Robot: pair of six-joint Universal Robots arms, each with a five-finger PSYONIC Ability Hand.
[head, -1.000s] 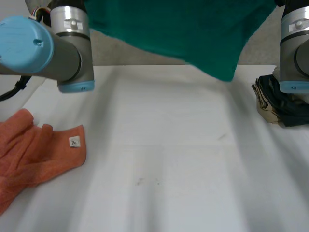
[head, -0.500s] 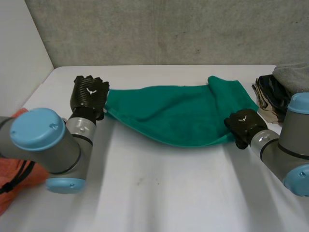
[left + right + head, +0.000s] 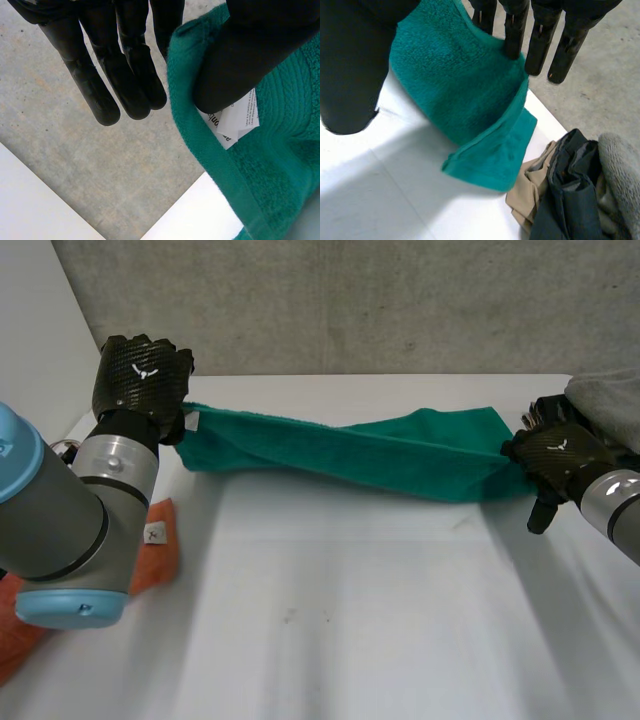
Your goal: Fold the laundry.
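Now the left robot hand [image 3: 140, 380] and right robot hand [image 3: 558, 455] pinch opposite ends of the green towel [image 3: 350, 450].

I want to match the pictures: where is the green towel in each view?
Head view: green towel stretched between left hand and right hand.
Left wrist view: towel pinched under the left hand's thumb, by its label.
Right wrist view: towel hanging from the right hand's fingers.
Shared landmark: white table.

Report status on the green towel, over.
Left hand pinching green towel at its tagged corner; right hand gripping the opposite end. Towel stretched between them. Clothes pile beside right hand, orange cloth by left arm.
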